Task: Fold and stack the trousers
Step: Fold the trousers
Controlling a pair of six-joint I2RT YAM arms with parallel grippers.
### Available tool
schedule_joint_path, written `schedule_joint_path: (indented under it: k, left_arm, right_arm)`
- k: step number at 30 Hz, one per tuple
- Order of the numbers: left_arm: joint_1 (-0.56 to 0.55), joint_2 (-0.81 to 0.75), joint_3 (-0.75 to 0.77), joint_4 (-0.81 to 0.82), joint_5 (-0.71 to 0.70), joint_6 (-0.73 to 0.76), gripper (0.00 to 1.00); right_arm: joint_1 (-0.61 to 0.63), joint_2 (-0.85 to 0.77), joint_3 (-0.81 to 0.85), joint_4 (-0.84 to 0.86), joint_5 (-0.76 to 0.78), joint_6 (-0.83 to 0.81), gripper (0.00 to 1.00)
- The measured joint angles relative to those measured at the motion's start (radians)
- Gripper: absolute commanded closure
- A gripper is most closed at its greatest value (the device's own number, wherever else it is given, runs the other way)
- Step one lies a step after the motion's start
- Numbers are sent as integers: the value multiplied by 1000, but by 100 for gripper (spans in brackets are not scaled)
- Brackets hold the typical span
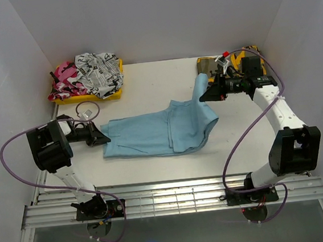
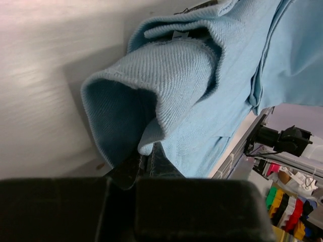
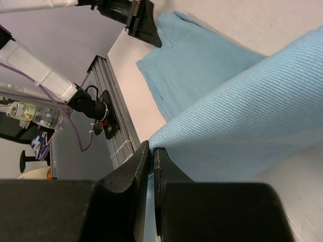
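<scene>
The light-blue trousers (image 1: 162, 130) lie partly folded across the middle of the table. My left gripper (image 1: 102, 140) is shut on their left end, which bunches up over the fingers in the left wrist view (image 2: 166, 96). My right gripper (image 1: 206, 95) is shut on a raised leg end and holds it lifted above the table at the right. In the right wrist view the cloth (image 3: 242, 106) is pinched between the closed jaws (image 3: 152, 151), and the left gripper shows at the far end (image 3: 144, 25).
A yellow tray (image 1: 93, 95) at the back left holds a pink garment (image 1: 65, 79) and a black-and-white garment (image 1: 99, 70). Another yellow tray (image 1: 236, 56) with dark cloth stands at the back right. A loop of the left arm's purple cable is near the left gripper.
</scene>
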Motion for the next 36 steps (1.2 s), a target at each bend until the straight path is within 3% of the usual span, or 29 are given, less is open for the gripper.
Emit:
schedule_joint_path:
  k: [7,12,23,36]
  left_arm:
    - [-88,27,2,58,39,-79,100]
    - [-99,40,3,77,58,-111,100]
    - [-116,40,-2,123,65,-153,100]
    - [-115,62,-22,183,122,-193,100]
  right_arm:
    - [244,0,-15,340,92,299,92]
    - [373,122,-1,494,150,437,92]
    - [587,370,183,570,238,532,92]
    - [718,626,334,668,284,621,92]
